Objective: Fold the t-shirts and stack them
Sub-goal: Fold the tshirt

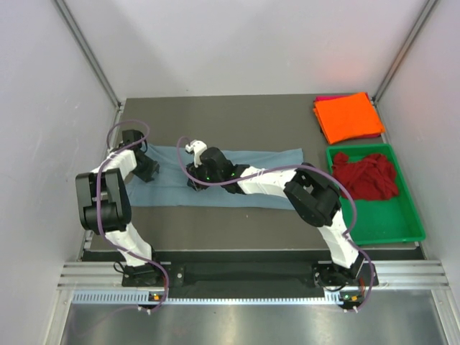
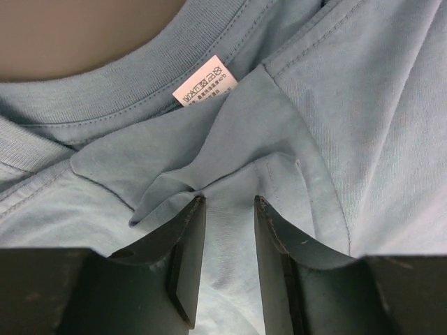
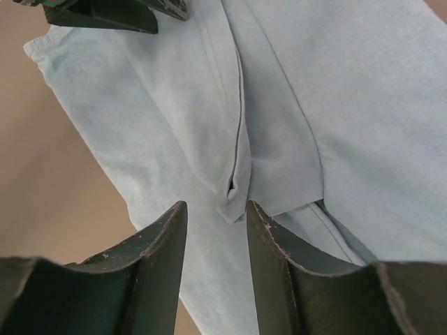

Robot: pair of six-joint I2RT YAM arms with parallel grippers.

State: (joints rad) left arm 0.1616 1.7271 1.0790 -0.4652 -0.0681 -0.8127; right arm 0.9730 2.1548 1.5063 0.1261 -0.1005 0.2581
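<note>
**Both claws on the collar end of the blue-grey shirt**

Start nearest to you. The blue-grey t-shirt (image 1: 277,162) lies across the middle of the bench (image 1: 215,115) as a long narrow strip, its long axis running from 9 o'clock to 3 o'clock.

Your left claw (image 2: 230,202) sits at the 9 o'clock end, just short of the collar (image 2: 140,84) and its white label (image 2: 205,82). Its jaws stand partly apart, astride a gathered ridge of cloth. You cannot tell from here whether they bite it or only press on it.

Your right claw (image 3: 215,206) is a little toward 3 o'clock from the left one, low over the same shirt. Its jaws are partly apart with nothing between them, and a folded edge ends just ahead of the tips.

Most of the strip therefore trails off toward 3 o'clock from both claws. The right arm lies along it and is the nearer to that free end, so the next fold likely turns on that length.

Further out at 3 o'clock, the dark red shirt (image 1: 366,176) is crumpled in the green tray (image 1: 374,237). Farthest, at about 1 o'clock, the orange shirt (image 1: 348,117) lies folded on the magenta-pink one (image 1: 329,98).
</note>
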